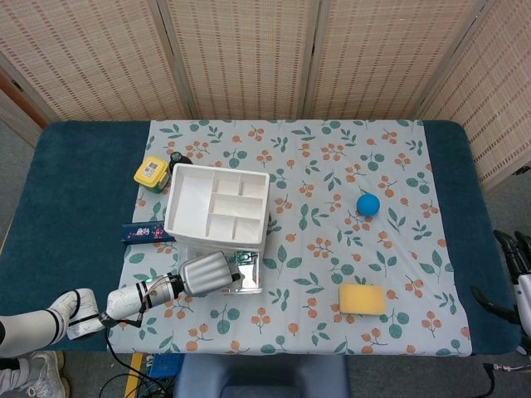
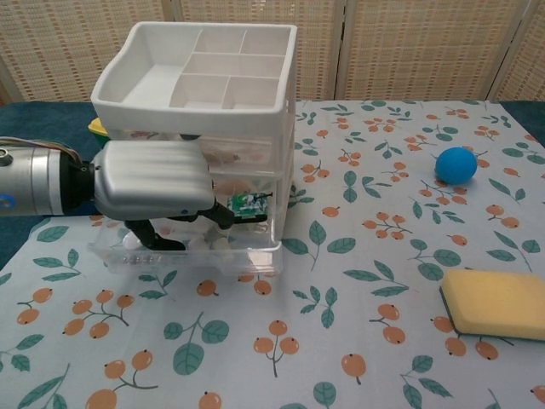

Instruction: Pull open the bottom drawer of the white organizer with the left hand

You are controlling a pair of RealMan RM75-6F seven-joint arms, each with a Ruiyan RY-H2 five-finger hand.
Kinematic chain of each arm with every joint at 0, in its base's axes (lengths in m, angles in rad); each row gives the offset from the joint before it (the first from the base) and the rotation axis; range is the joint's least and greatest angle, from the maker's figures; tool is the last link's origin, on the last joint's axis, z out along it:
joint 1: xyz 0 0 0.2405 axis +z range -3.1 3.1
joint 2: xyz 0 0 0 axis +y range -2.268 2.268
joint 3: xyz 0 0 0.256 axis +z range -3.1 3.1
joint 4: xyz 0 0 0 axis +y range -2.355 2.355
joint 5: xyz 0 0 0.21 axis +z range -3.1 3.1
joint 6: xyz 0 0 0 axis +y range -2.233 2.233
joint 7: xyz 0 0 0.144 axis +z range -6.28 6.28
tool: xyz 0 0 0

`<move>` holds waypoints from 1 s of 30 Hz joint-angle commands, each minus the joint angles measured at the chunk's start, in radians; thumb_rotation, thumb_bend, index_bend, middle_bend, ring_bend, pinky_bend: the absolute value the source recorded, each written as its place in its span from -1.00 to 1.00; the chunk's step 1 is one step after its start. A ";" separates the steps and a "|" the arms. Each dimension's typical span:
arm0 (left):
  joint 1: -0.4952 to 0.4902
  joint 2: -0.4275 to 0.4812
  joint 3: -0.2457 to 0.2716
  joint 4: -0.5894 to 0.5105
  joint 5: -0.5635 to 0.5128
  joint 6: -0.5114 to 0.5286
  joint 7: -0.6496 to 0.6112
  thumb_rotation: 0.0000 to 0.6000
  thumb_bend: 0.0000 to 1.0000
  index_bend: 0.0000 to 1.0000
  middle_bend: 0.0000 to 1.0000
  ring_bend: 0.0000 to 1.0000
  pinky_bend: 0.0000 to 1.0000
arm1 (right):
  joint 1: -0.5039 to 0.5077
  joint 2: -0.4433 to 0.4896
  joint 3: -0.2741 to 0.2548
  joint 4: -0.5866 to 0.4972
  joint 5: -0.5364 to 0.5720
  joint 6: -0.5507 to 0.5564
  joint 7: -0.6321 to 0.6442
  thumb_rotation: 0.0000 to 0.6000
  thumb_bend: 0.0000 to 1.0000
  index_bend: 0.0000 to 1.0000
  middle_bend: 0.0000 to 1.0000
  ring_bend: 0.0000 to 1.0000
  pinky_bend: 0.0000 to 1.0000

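Nearest the robot, one left hand point(image 2: 153, 189) sits at the front of the bottom drawer point(image 2: 192, 254) of the organizer point(image 2: 200, 81), its fingers point(image 2: 149, 234) curled down into the clear drawer front, gripping it. The drawer stands well out of the frame. One right hand point(image 1: 516, 253) shows at the table's right edge in the head view; whether it is open or closed cannot be told.

One yellow sponge point(image 2: 498, 302) lies on the floral cloth point(image 2: 366, 256), well right of the organizer. One small green item point(image 2: 248, 203) sits inside the bottom drawer, just beside the left hand.

The organizer count is one: a white top tray with several compartments over clear drawers. One blue ball point(image 2: 456, 164) lies farther back on the right. One dark flat packet point(image 1: 146, 233) lies left of the organizer; its print is too small to read. One yellow tub point(image 1: 152, 172) and one dark cap point(image 1: 176, 157) stand behind the organizer; the tub's label is unreadable.
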 commanded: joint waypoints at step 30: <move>-0.007 -0.016 0.001 0.007 -0.015 0.002 -0.012 1.00 -0.53 0.19 1.00 1.00 1.00 | -0.009 -0.005 0.004 0.012 0.003 0.013 0.012 1.00 -0.51 -1.00 -0.80 -1.00 -1.00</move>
